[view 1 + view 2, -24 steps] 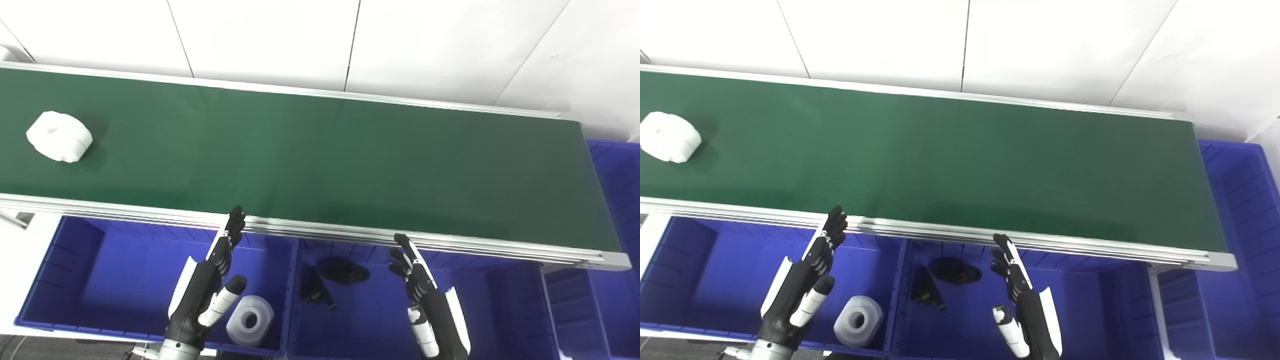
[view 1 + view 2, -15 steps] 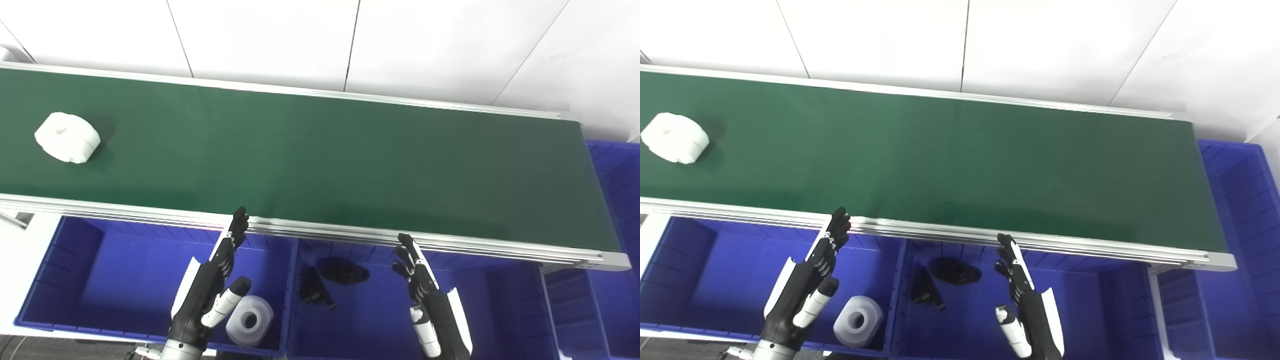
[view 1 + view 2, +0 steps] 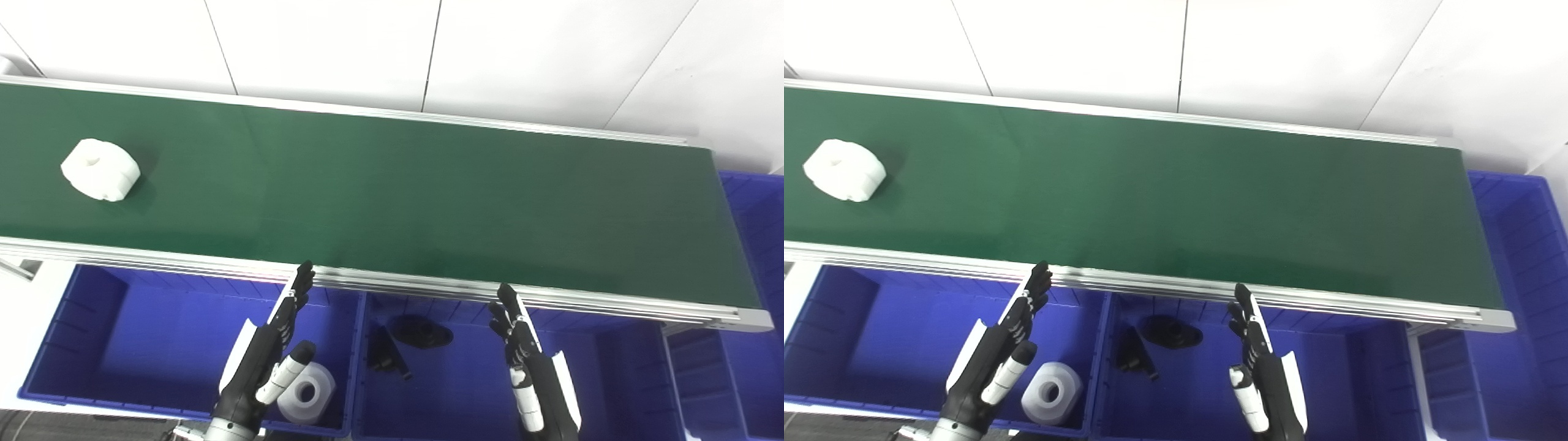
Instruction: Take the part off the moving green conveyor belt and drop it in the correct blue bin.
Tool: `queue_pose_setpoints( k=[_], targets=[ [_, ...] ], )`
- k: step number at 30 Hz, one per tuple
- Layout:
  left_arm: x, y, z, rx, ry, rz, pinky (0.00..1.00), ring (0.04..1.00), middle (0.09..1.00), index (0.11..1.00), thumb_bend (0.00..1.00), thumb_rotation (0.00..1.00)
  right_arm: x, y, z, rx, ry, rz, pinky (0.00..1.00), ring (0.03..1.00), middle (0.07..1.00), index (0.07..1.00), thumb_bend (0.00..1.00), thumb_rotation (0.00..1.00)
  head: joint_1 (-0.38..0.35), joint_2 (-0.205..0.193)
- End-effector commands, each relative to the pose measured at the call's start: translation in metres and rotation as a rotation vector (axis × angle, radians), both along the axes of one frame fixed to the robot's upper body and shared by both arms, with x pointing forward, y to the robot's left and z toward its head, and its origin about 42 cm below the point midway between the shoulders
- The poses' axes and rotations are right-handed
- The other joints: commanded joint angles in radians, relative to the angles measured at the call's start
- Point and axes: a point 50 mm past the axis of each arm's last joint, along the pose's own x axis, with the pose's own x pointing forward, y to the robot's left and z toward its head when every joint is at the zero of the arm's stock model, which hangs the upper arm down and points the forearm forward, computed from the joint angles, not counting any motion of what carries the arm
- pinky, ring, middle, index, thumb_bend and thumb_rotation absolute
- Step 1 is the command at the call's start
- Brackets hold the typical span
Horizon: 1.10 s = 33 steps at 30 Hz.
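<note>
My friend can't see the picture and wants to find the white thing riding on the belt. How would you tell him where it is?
Find the long green conveyor belt running across the middle. Follow it to its left end, where a chunky white part with a small hole on top sits alone. The other white part lies in the blue bin below, beside the left hand, not on the belt.
</note>
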Motion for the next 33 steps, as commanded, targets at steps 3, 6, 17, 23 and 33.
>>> queue_pose_setpoints(
  k=[3,6,17,23,33],
  targets=[
    [-0.005,0.003,0.007,-0.011,-0.027,0.016,1.0,1.0,1.0,1.0,0.75,0.9,0.002,0.003,0.009,0.024,-0.046,-0.025,0.94,0.962,0.991,0.988,0.84,0.98,0.002,-0.002],
    [-0.006,0.003,0.006,-0.013,-0.016,0.007,1.0,1.0,1.0,1.0,0.76,0.9,0.002,0.003,0.008,0.023,-0.047,-0.023,0.94,0.962,0.989,0.988,0.84,0.98,0.004,-0.004],
    [-0.003,-0.008,-0.003,-0.011,-0.033,0.006,1.0,1.0,1.0,1.0,0.74,0.89,0.0,-0.007,-0.001,0.021,-0.044,-0.015,0.94,0.957,0.993,0.987,0.82,0.97,0.115,-0.066],
    [-0.001,-0.019,-0.011,0.02,-0.04,-0.002,0.96,1.0,1.0,1.0,0.74,0.92,0.0,-0.019,-0.011,-0.007,-0.04,-0.007,0.96,0.965,1.0,1.0,0.84,1.0,0.202,-0.126],
    [0.003,-0.031,-0.026,-0.015,-0.028,0.012,0.89,0.963,0.995,0.998,0.74,0.83,0.001,-0.034,-0.027,-0.012,-0.036,-0.005,0.97,0.96,0.995,1.0,0.85,1.0,0.278,-0.222]
  ],
)
